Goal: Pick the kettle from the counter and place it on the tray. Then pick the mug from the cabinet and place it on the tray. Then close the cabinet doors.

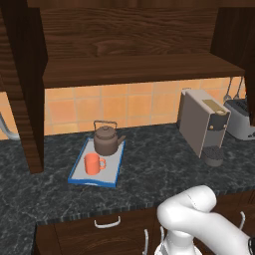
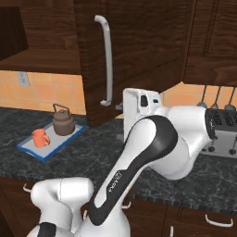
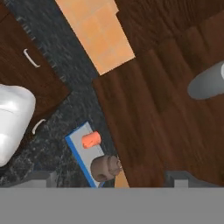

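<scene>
Kettle (image 1: 106,140) and mug (image 1: 93,164) on tray (image 1: 79,176), no legible markings.

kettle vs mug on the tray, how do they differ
The kettle is brown, squat and round, with a spout and an arched wire handle on top; the mug is orange-red, cylindrical, with a loop handle on its side. The kettle is the bigger of the two. It stands at the tray's far end, the mug nearer the counter's front edge. Both stand upright inside the blue rim.
</scene>
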